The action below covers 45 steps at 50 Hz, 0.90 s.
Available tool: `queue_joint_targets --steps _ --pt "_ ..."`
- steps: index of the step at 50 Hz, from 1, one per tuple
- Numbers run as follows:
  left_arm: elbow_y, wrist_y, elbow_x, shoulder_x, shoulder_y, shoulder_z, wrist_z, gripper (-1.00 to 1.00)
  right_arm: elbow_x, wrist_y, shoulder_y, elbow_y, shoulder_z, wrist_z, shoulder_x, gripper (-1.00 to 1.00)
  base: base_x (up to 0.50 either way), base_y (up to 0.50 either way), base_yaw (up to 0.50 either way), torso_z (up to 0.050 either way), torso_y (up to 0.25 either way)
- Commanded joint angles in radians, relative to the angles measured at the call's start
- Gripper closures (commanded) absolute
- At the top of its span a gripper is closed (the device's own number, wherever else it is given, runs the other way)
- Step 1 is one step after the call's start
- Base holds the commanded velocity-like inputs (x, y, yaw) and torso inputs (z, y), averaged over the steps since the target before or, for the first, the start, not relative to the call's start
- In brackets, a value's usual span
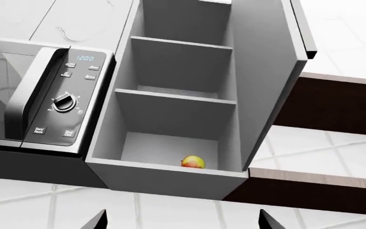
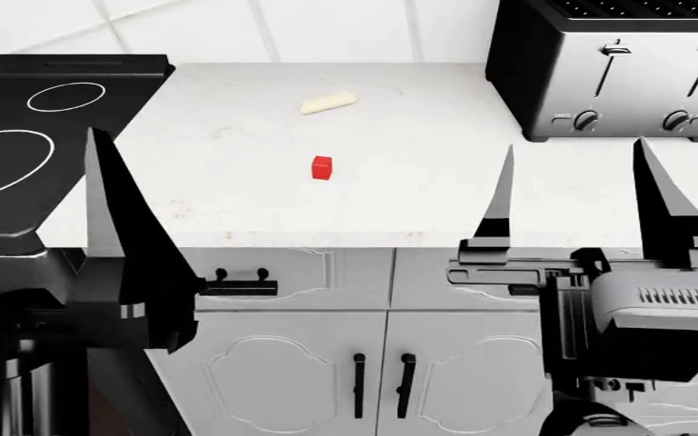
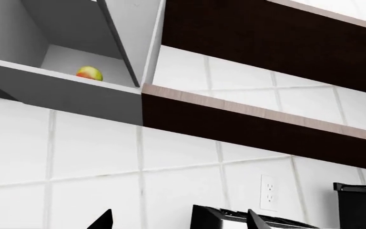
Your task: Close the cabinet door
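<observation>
The tall grey wall cabinet (image 1: 177, 95) hangs high above the counter, between the built-in microwave (image 1: 43, 100) and 2 dark wooden shelves (image 3: 259, 119). Its flat grey door (image 1: 278, 71) stands swung open on the side toward the shelves, edge-on to the left wrist camera. The rigid, hinged panel should swing lightly; I would push flat on its outer face near the free edge, with no grip needed. The dark shelves sit just beside the door. 3 compartments show; a small yellow-red apple (image 1: 193, 162) rests near the front of the lowest. Below, the white countertop (image 2: 422, 200) carries a chrome toaster (image 2: 622, 68). The left gripper (image 1: 181, 220) and right gripper (image 3: 179, 220) both hold their fingers spread wide, empty.
</observation>
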Motion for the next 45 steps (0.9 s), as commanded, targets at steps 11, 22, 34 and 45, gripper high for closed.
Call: queue_joint_targets --steps 11,22,34,45 --pt "0.086 0.203 -0.059 -0.618 -0.183 0.392 -0.646 -1.0 -0.01 -0.017 0.011 -0.113 -0.021 0.036 0.03 -1.0 0.0 0.0 0.0 0.0 0.0" --pt "0.087 0.231 -0.052 -0.675 -0.218 0.448 -0.705 -1.0 -0.034 -0.024 0.007 -0.126 -0.043 0.05 0.046 -1.0 0.0 0.13 0.0 0.0 0.0" --pt "0.072 0.243 -0.055 -0.686 -0.239 0.482 -0.718 -1.0 -0.021 -0.027 0.011 -0.119 -0.042 0.059 0.057 -1.0 0.0 0.5 0.0 0.0 0.0" --pt "0.074 0.247 -0.05 -0.695 -0.242 0.496 -0.727 -1.0 0.04 -0.06 -0.002 -0.115 -0.02 0.064 0.062 -1.0 0.0 0.5 0.0 0.0 0.0"
